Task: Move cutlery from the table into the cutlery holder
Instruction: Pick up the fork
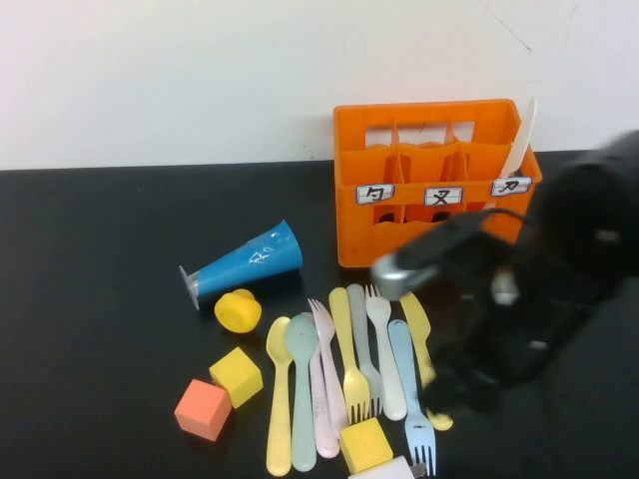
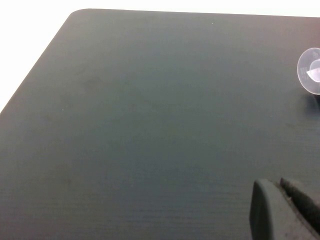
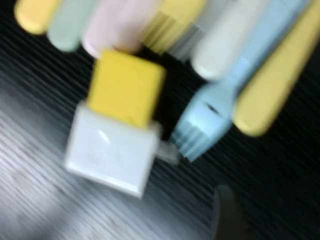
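Note:
The orange cutlery holder (image 1: pixel 439 180) stands at the back of the black table (image 1: pixel 100 299), with a white knife (image 1: pixel 521 140) upright in its right compartment. Several pastel pieces of cutlery lie side by side in front of it: yellow spoon (image 1: pixel 279 399), grey-green spoon (image 1: pixel 303 389), pink fork (image 1: pixel 324 384), yellow fork (image 1: pixel 349 359), light blue fork (image 1: pixel 409 389), yellow knife (image 1: pixel 417 334). My right gripper (image 1: pixel 461 384) is moving well above the table, just right of the yellow knife; the right wrist view shows the light blue fork's tines (image 3: pixel 200 130) close by. My left gripper (image 2: pixel 280 184) is shut and empty over bare table.
A blue cone (image 1: pixel 245 261) lies on its side left of the holder; its clear base shows in the left wrist view (image 2: pixel 311 70). A yellow round piece (image 1: pixel 238 310), yellow cube (image 1: pixel 237 376) and orange cube (image 1: pixel 203 409) sit at the left. A yellow cube (image 3: pixel 125 87) and white cube (image 3: pixel 112 150) lie at the cutlery's near ends.

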Controlling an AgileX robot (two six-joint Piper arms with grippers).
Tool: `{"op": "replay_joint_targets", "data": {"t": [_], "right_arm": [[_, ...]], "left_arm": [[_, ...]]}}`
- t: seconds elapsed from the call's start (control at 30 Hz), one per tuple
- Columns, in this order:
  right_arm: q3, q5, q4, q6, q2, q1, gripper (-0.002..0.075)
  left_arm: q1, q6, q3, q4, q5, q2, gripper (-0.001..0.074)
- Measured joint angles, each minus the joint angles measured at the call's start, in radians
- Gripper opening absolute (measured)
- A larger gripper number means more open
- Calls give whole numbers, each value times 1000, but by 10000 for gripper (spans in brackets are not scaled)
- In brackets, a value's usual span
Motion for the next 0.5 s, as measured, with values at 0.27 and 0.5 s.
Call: {"op": "replay_joint_targets", "data": {"t": [0.27,0.5], "right_arm": [[-178,18,-13,60,200,56,377],[-202,8,-174,258,275,56,378]], "left_arm": [[0,2,0,0,0,0,-1],[0,2,0,0,0,0,-1]]}}
